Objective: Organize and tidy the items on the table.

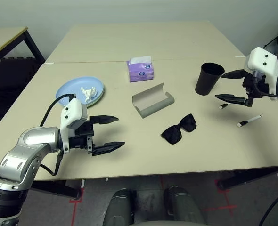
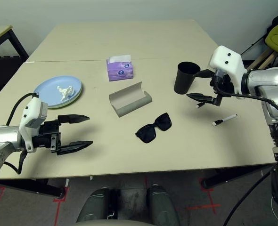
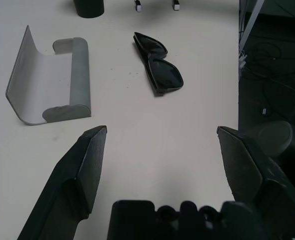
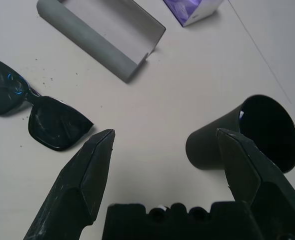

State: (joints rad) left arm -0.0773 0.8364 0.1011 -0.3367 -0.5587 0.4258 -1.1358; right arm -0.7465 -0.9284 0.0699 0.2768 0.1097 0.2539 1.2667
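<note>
The beige worktop (image 1: 129, 155) carried everything. A light blue plate (image 1: 68, 90) at far left held a crumpled white paper wad (image 1: 87, 92). The open grey glasses case (image 1: 152, 100) lay mid-worktop, black sunglasses (image 1: 178, 129) nearer, and a black cup (image 1: 208, 78) and two white pens (image 1: 248, 121) stood right. Left pincer (image 1: 106, 134) and right pincer (image 1: 233, 86) gaped wide, empty.
</note>
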